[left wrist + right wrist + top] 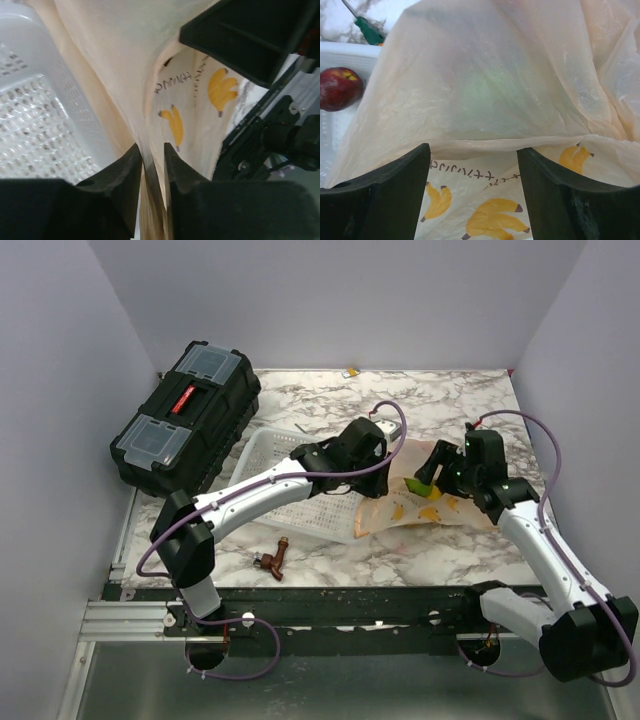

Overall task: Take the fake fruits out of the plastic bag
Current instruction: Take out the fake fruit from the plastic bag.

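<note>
1. Left wrist view: left gripper [152,150] fingers almost pressed together, pinching a thin fold of the plastic bag [125,60]; the pinch sits just right of the white basket [40,115].
2. Right gripper [472,150] spread wide, nothing between the fingers; bag film hangs just ahead of them, to the right of the basket.
3. Bag lies against the basket's right side, its upper film raised by the left pinch.
4. Step in hand (judgement): left holds the film up while right lines up on a fruit; green fruit [485,85] shows as a pale blur through the film, so it is inside the bag.
5. Next move calls for: right fingers to pass under the film's lower edge, not onto it; close on fruit alone; left pinch must hold.
6. Count: grippers 2; bag 1; fruits seen 3, a green one and a yellow one in the bag and a red apple [337,87] lying in the basket; any more in the bag, cannot tell; bananas are print only.
7. Others: basket 1; black toolbox [185,415] 1, left of basket; brown tap-shaped object [272,560] 1, nearer than basket; green-handled tool [370,30] 1, beyond basket.
</note>
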Available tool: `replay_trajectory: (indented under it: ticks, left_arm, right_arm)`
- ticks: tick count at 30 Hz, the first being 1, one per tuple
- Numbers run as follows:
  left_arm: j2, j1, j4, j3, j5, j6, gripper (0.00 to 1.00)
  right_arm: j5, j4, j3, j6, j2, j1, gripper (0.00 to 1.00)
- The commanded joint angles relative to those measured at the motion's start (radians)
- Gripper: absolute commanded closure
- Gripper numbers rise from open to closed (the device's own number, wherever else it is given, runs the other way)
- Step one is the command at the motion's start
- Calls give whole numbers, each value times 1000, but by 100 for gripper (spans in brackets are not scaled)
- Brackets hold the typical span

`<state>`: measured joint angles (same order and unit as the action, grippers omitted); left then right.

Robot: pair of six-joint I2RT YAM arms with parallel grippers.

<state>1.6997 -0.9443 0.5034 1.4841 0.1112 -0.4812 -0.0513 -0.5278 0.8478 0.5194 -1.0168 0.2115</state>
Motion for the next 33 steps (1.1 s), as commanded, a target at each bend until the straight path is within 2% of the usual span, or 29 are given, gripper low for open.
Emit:
replay_trajectory:
  ticks: [1,5,8,12,16,18,22,23,28,33]
  left_arm:
    - [-58,1,-1,-24,112,-11,68]
    - [-113,1,15,-84,147,-1,56]
    - [-152,1,41,-118,154,20,56]
    - [-188,-1,53,-143,157,54,76]
    - [-176,-2,58,-122,183,70,91]
    - [-172,-2,47,-118,213,76,95]
    - [-168,-4,33,-120,285,80,97]
    - [-171,-9,32,-124,282,83,97]
    - [-183,-35,56,-126,208,120,97]
    - [-185,-50,57,-130,199,127,97]
  right_arm:
    - [-15,24,20,-49,-74,21,28]
    - [40,27,35,-61,-105,58,27]
    - [46,7,48,-72,-131,78,26]
    - [91,-5,22,-65,-103,103,26]
    - [86,7,-33,-22,-3,121,27]
    - [95,29,-60,-9,21,121,28]
    - [171,76,-95,26,-10,121,47]
    - [204,87,-101,51,-16,121,47]
    - [322,188,-157,152,-17,121,27]
    - [325,259,-164,151,-63,121,17]
